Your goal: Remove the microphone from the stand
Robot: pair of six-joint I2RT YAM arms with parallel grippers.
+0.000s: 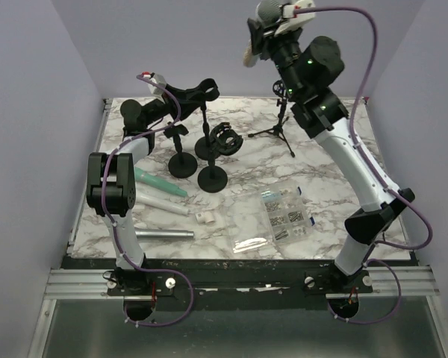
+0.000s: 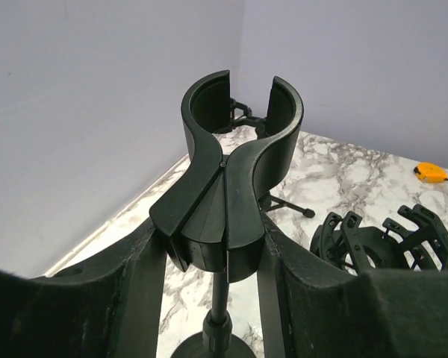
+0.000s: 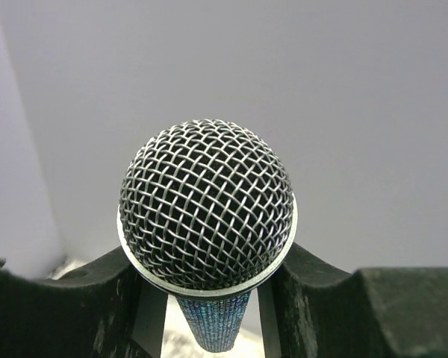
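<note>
Your right gripper (image 3: 207, 307) is clamped on the microphone (image 3: 207, 205): the two fingers press the blue-speckled handle from either side, just under the mesh head, which points at the wrist camera. In the overhead view that arm is raised high above the far right part of the table (image 1: 328, 179), so the microphone is up in the air, well apart from the stand (image 1: 205, 123) and fully out of it.

Your left gripper (image 2: 213, 261) is closed on the lower body of the stand's clip (image 2: 235, 160), one finger against each side. The clip's cradle gapes open at the top with nothing in it, and the pole runs down to a round base. A black shock mount (image 2: 377, 246) sits just to the right of it, and a small tripod (image 1: 278, 128) stands farther right.
</note>
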